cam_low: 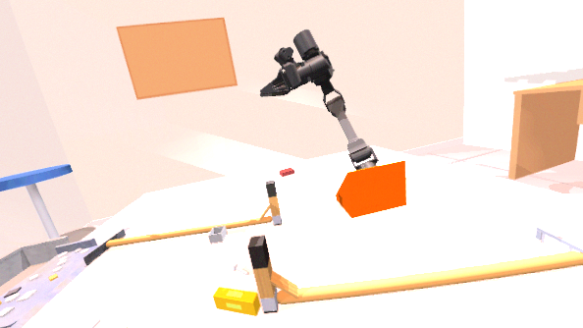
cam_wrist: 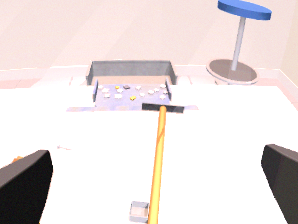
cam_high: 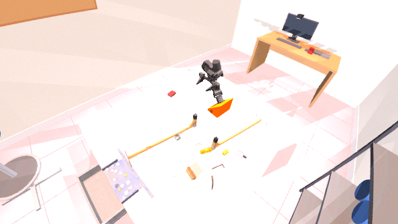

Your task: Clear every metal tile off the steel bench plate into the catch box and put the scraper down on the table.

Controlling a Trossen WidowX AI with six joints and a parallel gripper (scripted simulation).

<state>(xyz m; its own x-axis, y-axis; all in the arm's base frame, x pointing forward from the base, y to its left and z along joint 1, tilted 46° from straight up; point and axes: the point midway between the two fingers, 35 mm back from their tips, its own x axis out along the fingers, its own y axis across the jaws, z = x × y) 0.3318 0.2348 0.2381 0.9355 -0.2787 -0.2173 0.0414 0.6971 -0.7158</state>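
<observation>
Scraper (cam_high: 157, 142) count is one: one long tool lies in the lower middle of the top view with its dark blade (cam_wrist: 161, 107) at the edge of the steel bench plate (cam_high: 134, 176), and a second long-handled tool (cam_high: 234, 133) lies to its right. Small pale metal tiles (cam_high: 121, 179) sit scattered on the plate; they are too small and blurred to count. One catch box (cam_high: 97, 192) adjoins the plate at the lower left, partly cut by the frame edge.

One gripper (cam_low: 271, 90) hangs high above the table, upper middle of the exterior view, fingers spread wide, grasping nothing and touching nothing. In the wrist view only the two dark fingertips show, cropped at the lower corners.
</observation>
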